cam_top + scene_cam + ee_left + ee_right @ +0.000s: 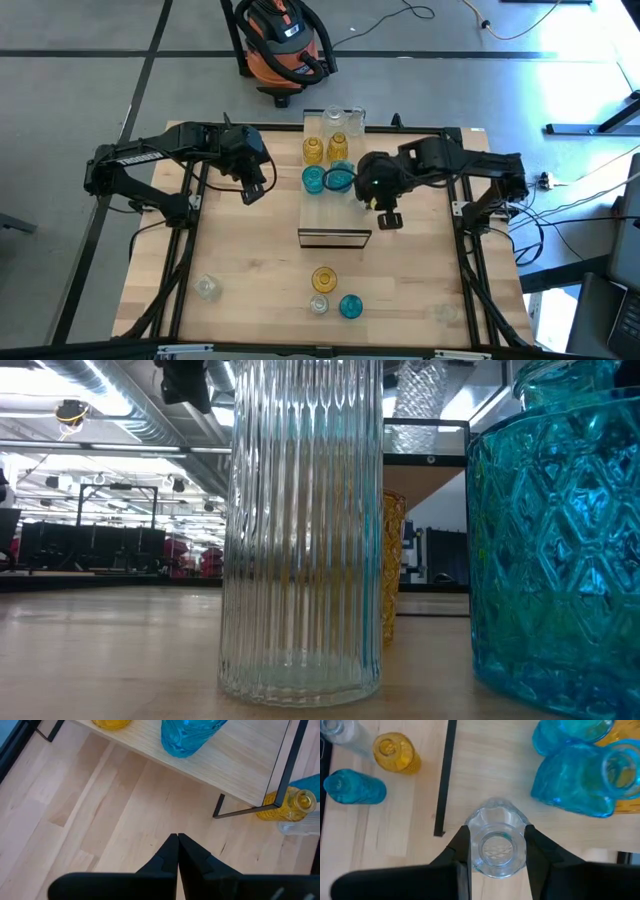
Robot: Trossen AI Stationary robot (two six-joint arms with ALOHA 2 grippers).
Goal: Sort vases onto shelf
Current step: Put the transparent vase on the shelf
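**Clear vase in right gripper, over shelf — how to set it down clean**

While the right gripper [496,851] hangs above the shelf [334,212], its fingers are clamped either side of a clear vase [497,845], mouth up toward the wrist cam. Teal vases [575,777] stand just beside the gripper on the shelf top, w/ amber ones past them; the shelf's dark front edge [444,777] runs on the gripper's other side.

Judgement: step in hand is placing. Do it well by lowering straight, keeping the vase upright, and picking bare wood betw. the teal group and the edge so the fingers don't clip glass on opening. Release only once the base sits flat; lift straight up.

Left gripper [177,851] waits beside the shelf over the table [100,820], fingers pressed together, empty.

More vases [325,292] wait on the table beyond the front edge.

Writing/brands: none legible.
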